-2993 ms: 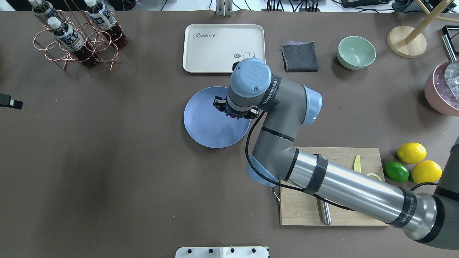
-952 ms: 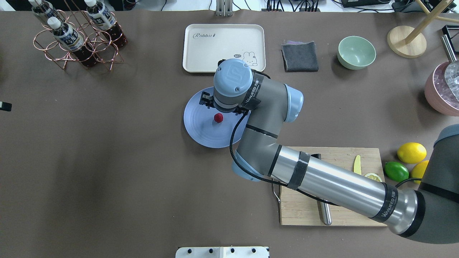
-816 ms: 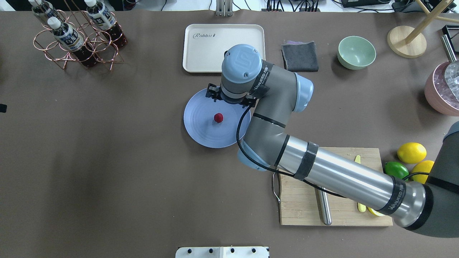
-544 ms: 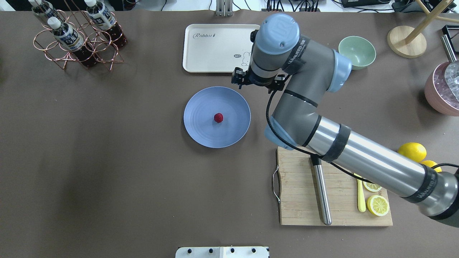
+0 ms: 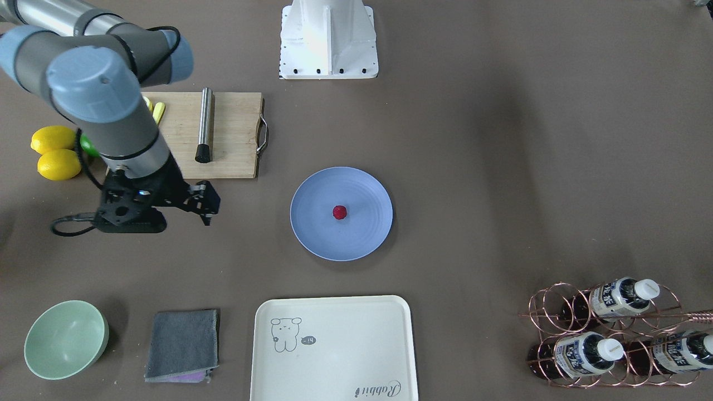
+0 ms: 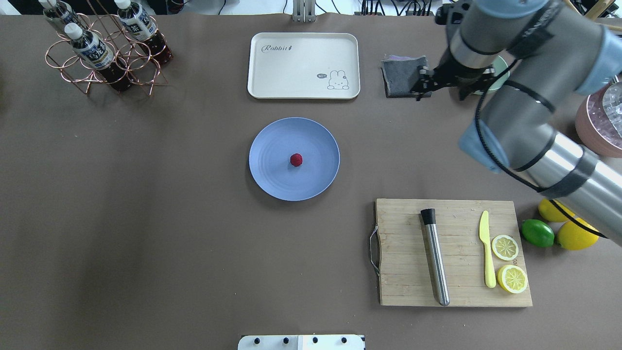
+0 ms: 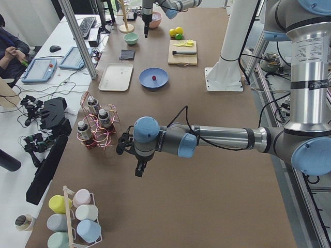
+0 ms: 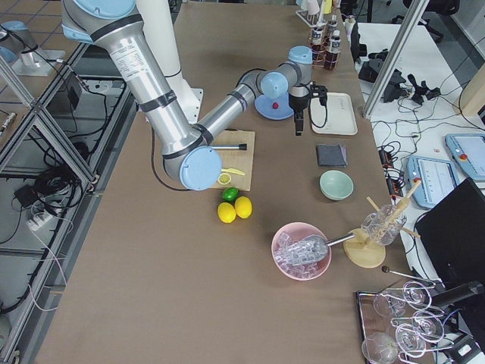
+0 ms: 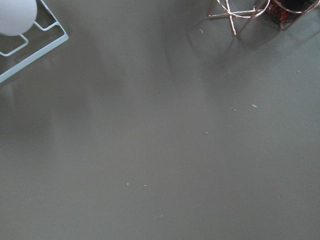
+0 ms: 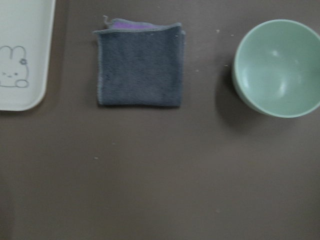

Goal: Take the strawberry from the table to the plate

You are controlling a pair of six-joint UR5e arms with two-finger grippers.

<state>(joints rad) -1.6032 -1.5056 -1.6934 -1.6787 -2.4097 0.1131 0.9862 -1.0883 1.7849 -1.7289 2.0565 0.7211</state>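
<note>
The strawberry [image 6: 296, 159] [image 5: 340, 211], a small dark-red berry, lies alone near the middle of the blue plate [image 6: 272, 182] [image 5: 317, 236] on the table [image 6: 146, 218]. My right gripper [image 6: 451, 83] [image 5: 161, 207] hangs high above the table, well to the right of the plate, over the grey cloth and the green bowl; it looks open and holds nothing. The right wrist view shows only the cloth, the bowl and a tray corner. My left gripper [image 7: 139, 168] shows only in the exterior left view, high over bare table by the bottle rack; whether it is open or shut I cannot tell.
A cream tray [image 6: 303, 65] lies behind the plate, with a grey cloth [image 6: 401, 73] and a mint bowl [image 5: 66, 338] beside it. A cutting board [image 6: 403, 253] carries a steel rod, a knife and lemon slices. Lemons and a lime [image 6: 537, 233], an ice bowl [image 6: 600, 121] and a bottle rack [image 6: 107, 48] line the edges.
My right gripper let go of the strawberry onto the plate, rose, and swung away to the right toward the cloth and bowl. The strawberry has stayed still on the plate.
</note>
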